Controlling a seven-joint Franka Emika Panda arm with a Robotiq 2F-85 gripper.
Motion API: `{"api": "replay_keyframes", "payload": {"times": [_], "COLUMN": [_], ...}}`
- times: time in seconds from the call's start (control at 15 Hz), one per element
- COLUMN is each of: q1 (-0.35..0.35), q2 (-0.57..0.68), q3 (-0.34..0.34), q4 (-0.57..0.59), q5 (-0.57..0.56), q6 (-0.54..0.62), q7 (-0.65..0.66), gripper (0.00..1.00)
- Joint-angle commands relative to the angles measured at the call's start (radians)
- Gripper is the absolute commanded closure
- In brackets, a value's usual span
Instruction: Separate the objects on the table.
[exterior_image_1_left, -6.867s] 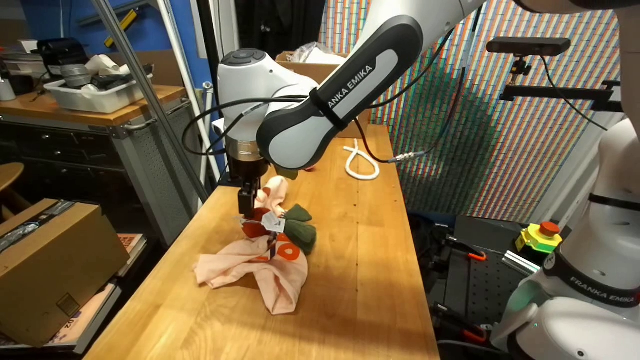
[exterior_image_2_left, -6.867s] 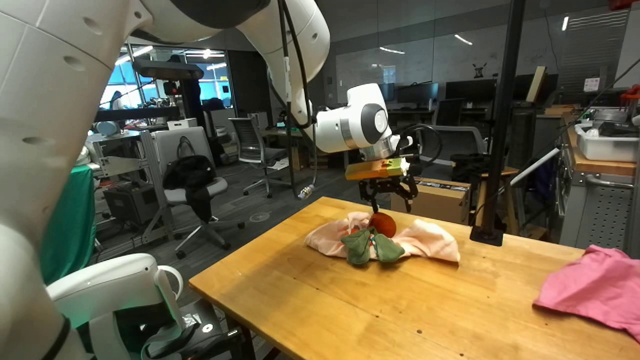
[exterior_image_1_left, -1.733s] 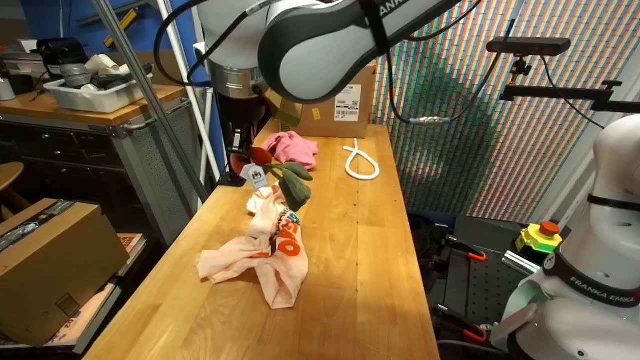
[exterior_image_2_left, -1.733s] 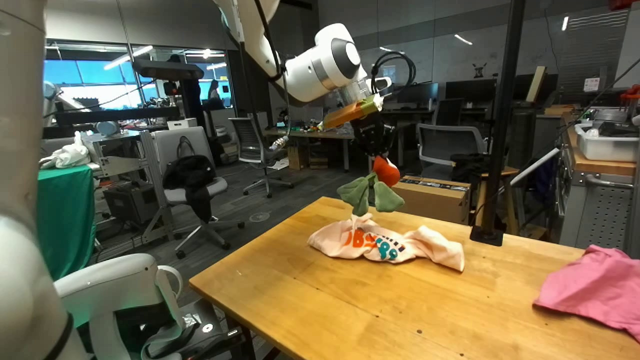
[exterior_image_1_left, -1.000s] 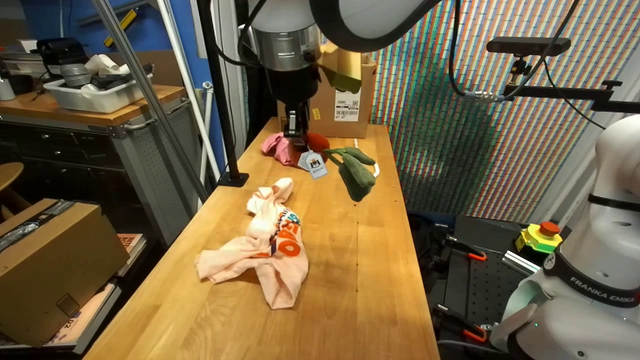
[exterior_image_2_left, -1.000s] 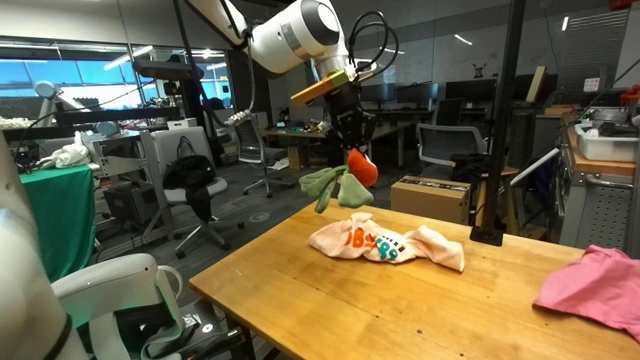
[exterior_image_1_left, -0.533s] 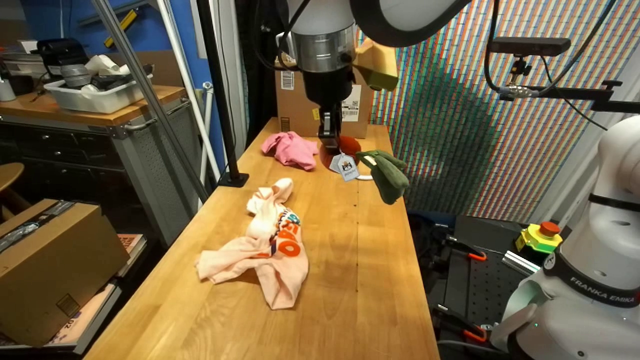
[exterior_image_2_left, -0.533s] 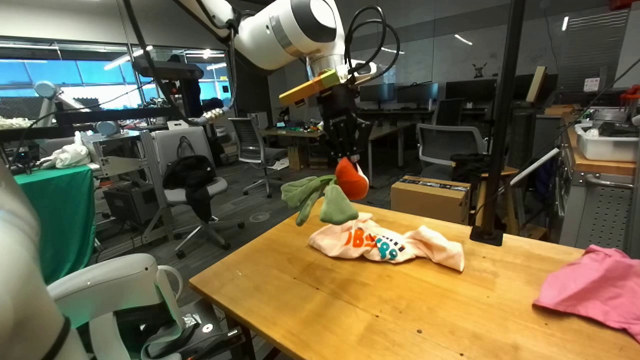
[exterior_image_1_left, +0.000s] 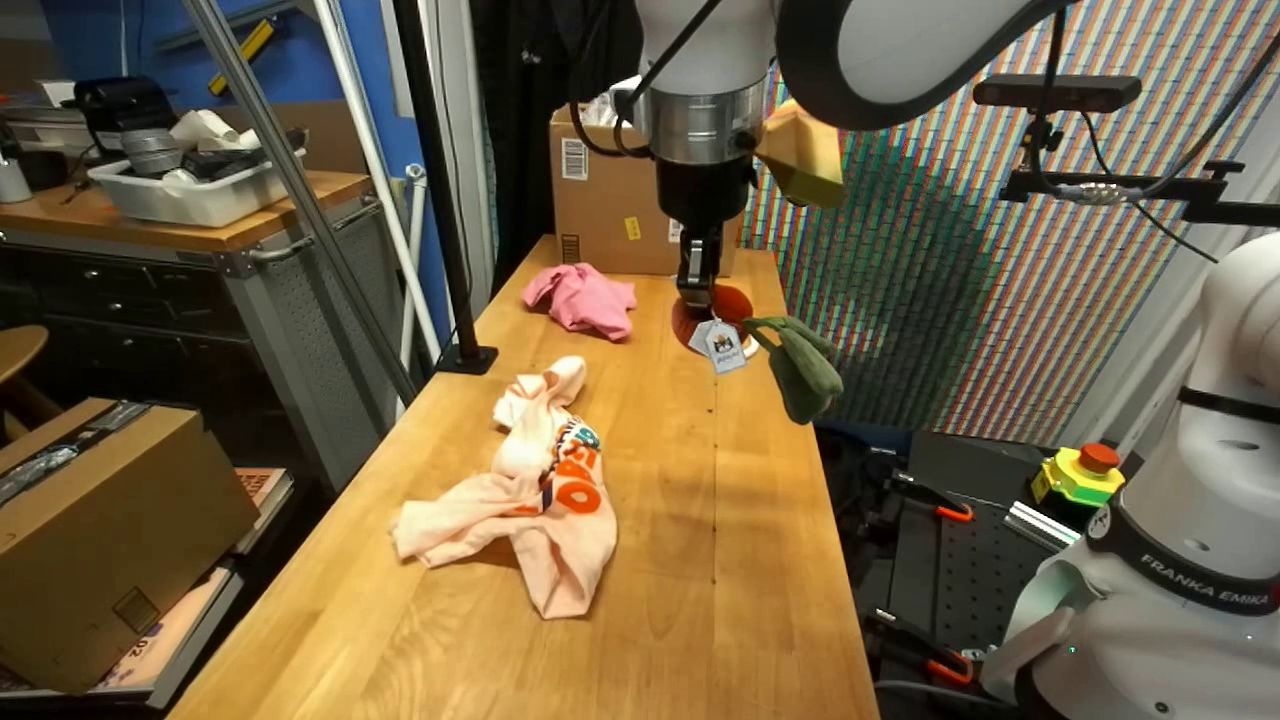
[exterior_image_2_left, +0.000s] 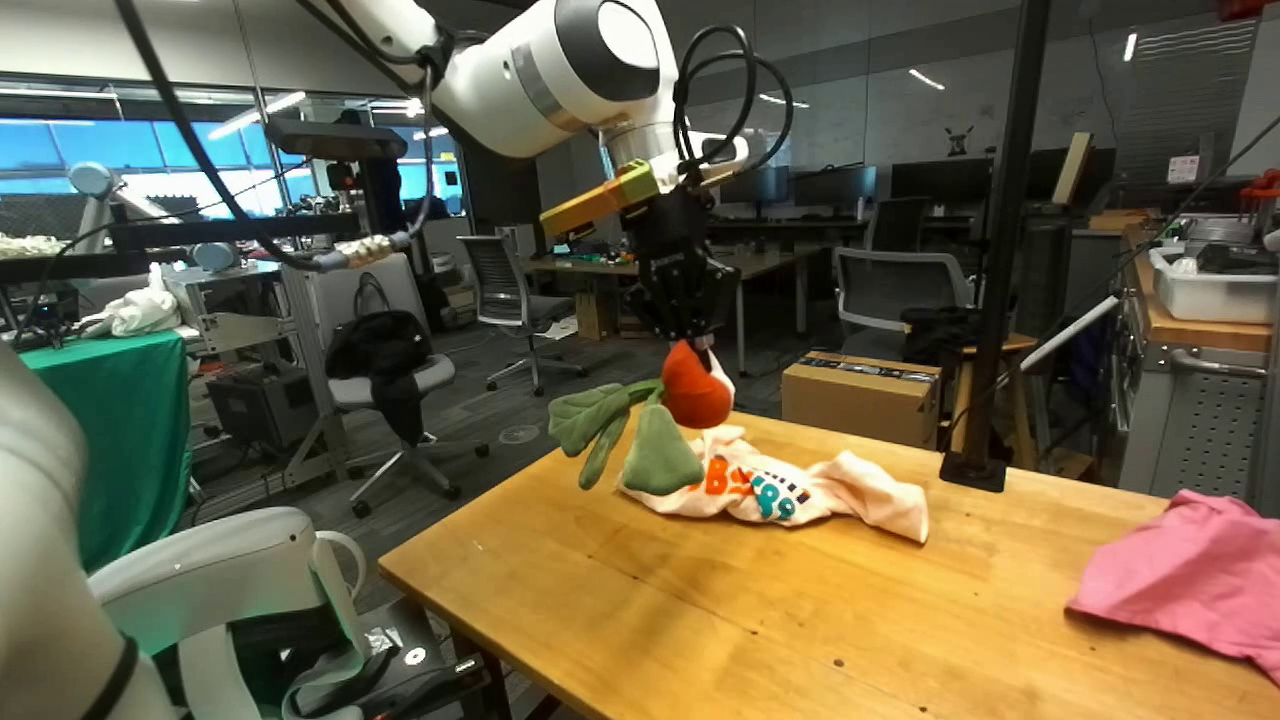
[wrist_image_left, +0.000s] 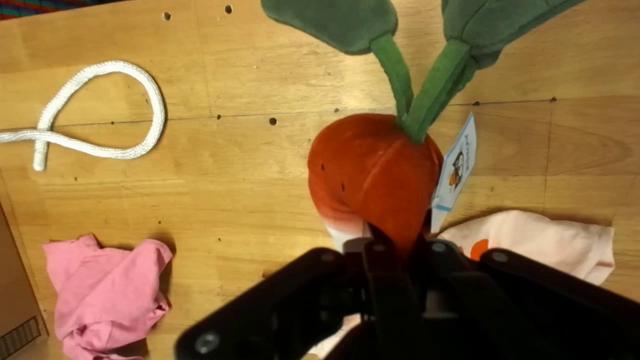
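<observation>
You have the claw (wrist_image_left: 404, 246) clamped on the plush radish (exterior_image_2_left: 697, 390), a fold of red fabric pinched near its white end. The toy hangs clear of the tabletop (exterior_image_1_left: 720, 620), off to one side of the peach cloth (exterior_image_1_left: 535, 480) and apart from it. Its leaves (exterior_image_1_left: 805, 375) stick out and droop on stems.

Handling, judged by look: light, soft, stuffed; short-napped, so low slip and little to break. Expect the leaves to swing and the body to pivot about your narrow pinch, so lower it slowly. If you regrip, take the round of the body; keep off the stems and the paper tag (wrist_image_left: 458, 169), which would likely crease. The pinch is dark and blurred in the wrist view; how deep your bite goes, you cannot be sure.

The pink cloth (exterior_image_1_left: 582, 300) lies beyond the peach cloth in an exterior view, not touching it; the rope loop (wrist_image_left: 158, 112) lies well apart from it too. Both cloths look thin and limp: pinch a raised fold. The rope looks springier: close across one strand.
</observation>
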Motion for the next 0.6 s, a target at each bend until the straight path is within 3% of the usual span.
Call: {"api": "replay_keyframes", "payload": {"times": [0.0, 0.53], "q1": [-0.033, -0.071], "q2": [-0.092, -0.121], "q3": [0.018, 0.047], "q4": [-0.112, -0.272], "q5": [-0.019, -0.025], "q6": [0.123, 0.347], "q7": [0.068, 0.218], "gripper": [0.97, 0.97]}}
